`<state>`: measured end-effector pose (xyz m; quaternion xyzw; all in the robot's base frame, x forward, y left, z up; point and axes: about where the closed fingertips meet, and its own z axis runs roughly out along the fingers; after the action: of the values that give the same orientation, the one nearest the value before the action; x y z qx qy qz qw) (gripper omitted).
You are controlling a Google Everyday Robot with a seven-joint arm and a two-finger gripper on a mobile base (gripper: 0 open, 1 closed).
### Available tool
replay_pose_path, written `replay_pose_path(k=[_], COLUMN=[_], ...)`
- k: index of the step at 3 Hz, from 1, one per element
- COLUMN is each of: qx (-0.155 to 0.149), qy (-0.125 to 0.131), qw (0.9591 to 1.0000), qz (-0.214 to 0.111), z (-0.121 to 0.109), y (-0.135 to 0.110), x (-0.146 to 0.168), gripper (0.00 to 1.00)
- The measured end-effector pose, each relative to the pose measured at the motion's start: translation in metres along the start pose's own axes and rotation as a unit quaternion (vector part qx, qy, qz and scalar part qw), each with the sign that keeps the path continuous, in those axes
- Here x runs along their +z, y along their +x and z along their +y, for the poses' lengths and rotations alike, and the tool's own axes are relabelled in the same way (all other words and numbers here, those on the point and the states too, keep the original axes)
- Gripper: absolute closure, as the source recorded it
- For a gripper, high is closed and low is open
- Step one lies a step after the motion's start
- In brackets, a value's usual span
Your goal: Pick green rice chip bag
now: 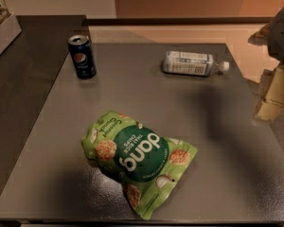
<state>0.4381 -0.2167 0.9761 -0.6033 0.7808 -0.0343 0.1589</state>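
Note:
The green rice chip bag (138, 160) lies flat on the grey table (146, 93), near its front edge and a little left of centre. It is a crinkly light-green pouch with a dark-green circle reading "dang" and pictures of round chips. My gripper (273, 96) is at the right edge of the camera view, past the table's right side. It is well to the right of the bag, apart from it, and holds nothing that I can see.
A dark blue Pepsi can (82, 56) stands upright at the table's back left. A clear plastic bottle with a white label (193, 63) lies on its side at the back right. A darker counter (23, 79) adjoins the table on the left.

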Motion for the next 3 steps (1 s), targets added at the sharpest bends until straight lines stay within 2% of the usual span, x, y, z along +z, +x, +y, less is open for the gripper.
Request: replay_pose_path(k=[1,3], qx=[-0.003,-0.055], qy=[-0.001,-0.044], qw=[1.0,0.9972], qz=[-0.003,-0.024], z=[0.0,0.041], y=[-0.002,-0.043], x=[-0.001,0.014], gripper=[0.0,0.0])
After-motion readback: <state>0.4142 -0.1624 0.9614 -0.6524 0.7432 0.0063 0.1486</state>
